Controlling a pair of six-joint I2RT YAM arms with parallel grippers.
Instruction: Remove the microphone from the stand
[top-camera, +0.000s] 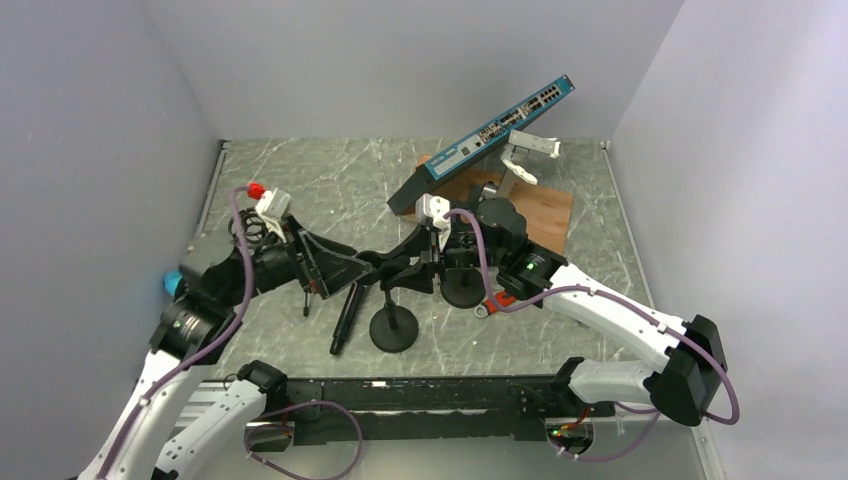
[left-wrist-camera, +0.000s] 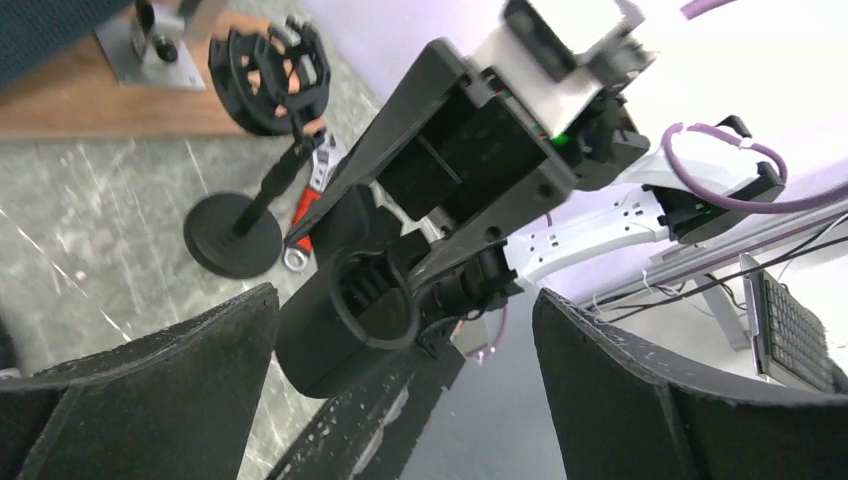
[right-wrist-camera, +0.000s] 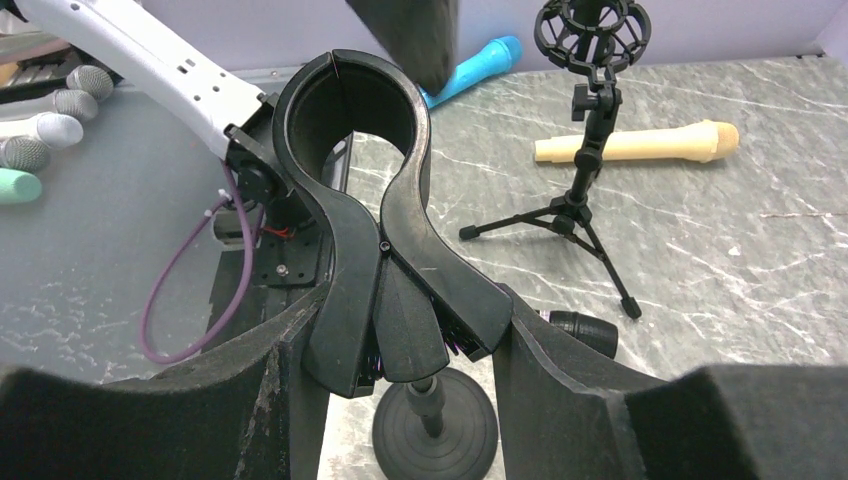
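The black microphone (top-camera: 344, 318) lies flat on the table, just left of the stand's round base (top-camera: 392, 328); its end also shows in the right wrist view (right-wrist-camera: 582, 334). The stand's black spring clip (right-wrist-camera: 352, 110) holds nothing, its ring closed at the top. My right gripper (right-wrist-camera: 410, 310) is shut on the clip's handles, above the base (right-wrist-camera: 435, 432); it also shows in the top view (top-camera: 415, 272). My left gripper (top-camera: 368, 265) is open and empty, just left of the clip, with its fingers wide apart around the clip ring (left-wrist-camera: 370, 300).
A second round-base stand (top-camera: 462, 290) with a shock mount (left-wrist-camera: 270, 70) stands behind, and a red wrench (left-wrist-camera: 305, 215) lies beside it. A tripod stand (right-wrist-camera: 590, 200), a cream microphone (right-wrist-camera: 640, 142) and a blue microphone (right-wrist-camera: 470, 70) are on the left. A blue network switch (top-camera: 490, 135) leans over a wooden board (top-camera: 545, 210).
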